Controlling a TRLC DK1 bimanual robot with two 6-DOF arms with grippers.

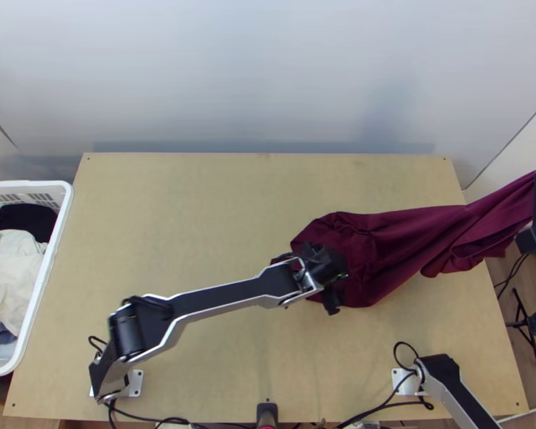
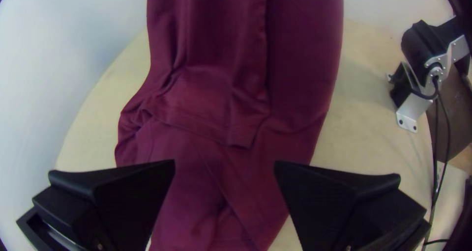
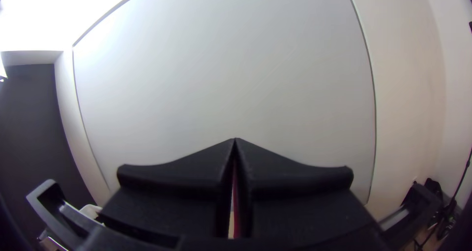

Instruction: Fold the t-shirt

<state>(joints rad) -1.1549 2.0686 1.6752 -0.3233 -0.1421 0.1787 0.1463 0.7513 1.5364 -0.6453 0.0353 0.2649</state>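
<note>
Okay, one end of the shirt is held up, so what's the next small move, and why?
Probably ease the left gripper down and close it on the t-shirt: its fingers are open over the rumpled part on the table, while the right gripper grips the other end beyond the table's right edge.

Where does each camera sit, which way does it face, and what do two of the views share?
Top view: fixed high over the table's near edge, looking steeply down; the left arm and parts of the right arm show.
Left wrist view: on the left arm's wrist, looking down on the maroon t-shirt; the left hand shows, open.
Right wrist view: on the right arm's wrist, facing a pale wall; the right hand shows, shut.
Shared: top and left wrist views both show t-shirt and table.
</note>
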